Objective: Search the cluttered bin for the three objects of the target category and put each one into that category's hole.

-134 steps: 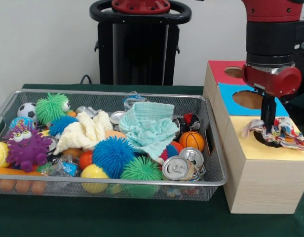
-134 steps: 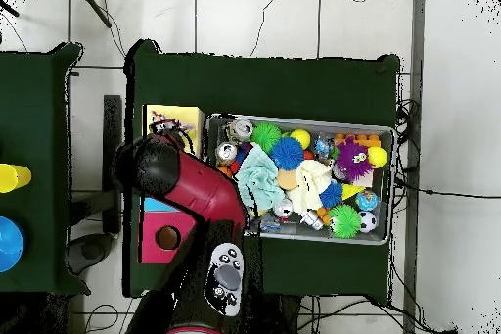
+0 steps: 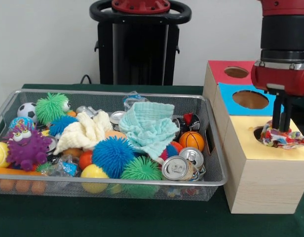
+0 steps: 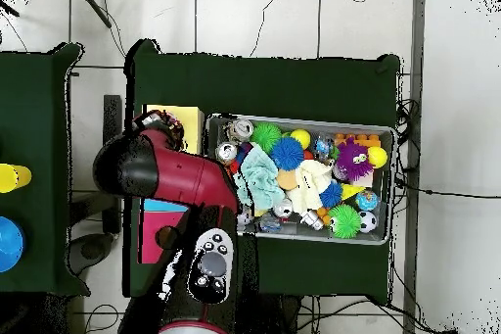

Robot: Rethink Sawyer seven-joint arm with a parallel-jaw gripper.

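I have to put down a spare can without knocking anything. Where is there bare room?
The green table in front of the bin is bare, and so is the yellow box top on the bin side of the hole. The bin itself is crowded edge to edge, and the claw holds a fabric bundle at that hole.

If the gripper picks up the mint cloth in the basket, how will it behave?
The mint cloth lies crumpled in soft folds over the other toys, so it probably is floppy and would hang and unfold when lifted. It looks thin, so likely light. It drapes over a blue spiky ball, so pulling it may disturb neighbours.
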